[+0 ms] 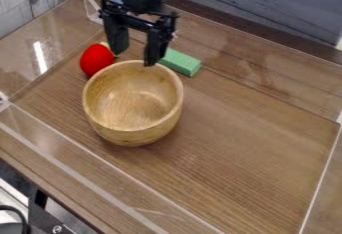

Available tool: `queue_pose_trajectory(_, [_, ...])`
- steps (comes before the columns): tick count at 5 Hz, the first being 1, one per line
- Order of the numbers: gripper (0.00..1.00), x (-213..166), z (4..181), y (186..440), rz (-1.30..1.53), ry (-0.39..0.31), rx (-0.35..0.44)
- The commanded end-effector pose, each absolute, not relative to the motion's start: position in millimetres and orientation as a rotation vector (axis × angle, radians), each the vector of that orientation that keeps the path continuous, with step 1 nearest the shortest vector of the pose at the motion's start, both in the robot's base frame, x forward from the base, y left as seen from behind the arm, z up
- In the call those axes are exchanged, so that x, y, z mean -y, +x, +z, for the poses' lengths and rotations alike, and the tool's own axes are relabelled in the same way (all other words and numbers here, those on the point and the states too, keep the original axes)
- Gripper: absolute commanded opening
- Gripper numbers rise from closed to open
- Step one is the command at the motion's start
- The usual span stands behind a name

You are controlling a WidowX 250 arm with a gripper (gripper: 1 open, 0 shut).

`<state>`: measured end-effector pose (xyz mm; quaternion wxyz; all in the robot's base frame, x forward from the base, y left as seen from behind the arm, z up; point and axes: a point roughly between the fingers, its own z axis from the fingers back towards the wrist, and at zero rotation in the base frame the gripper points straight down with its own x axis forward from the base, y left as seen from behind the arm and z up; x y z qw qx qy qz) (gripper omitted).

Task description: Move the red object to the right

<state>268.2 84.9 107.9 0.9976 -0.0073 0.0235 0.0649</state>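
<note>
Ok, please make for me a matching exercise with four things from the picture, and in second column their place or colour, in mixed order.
Things
1. strawberry-like toy
2. wooden bowl
3. rectangular block
4. hand

Places, colours, states
A. green and flat
B. open, above the table
C. red, with a small green top
D. round and light brown, the largest of the three objects on the table

Right pairs: 1-C, 2-D, 3-A, 4-B
</note>
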Motion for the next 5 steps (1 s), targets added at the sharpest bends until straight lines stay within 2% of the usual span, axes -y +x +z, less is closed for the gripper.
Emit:
queue_pose_trajectory(1, [1.00, -102.5, 124.3, 277.4, 0.167, 0.016, 0.029])
queue_pose_trajectory(2, [1.00, -119.6, 124.7, 284.4, 0.215, 0.029, 0.059])
queue_pose_trajectory(4, [1.00, -126.5, 113.2, 298.5, 0.382, 0.046, 0.082])
queue_pose_trajectory(5, [1.00, -128.3, 102.9, 294.2, 0.417, 0.053, 0.093])
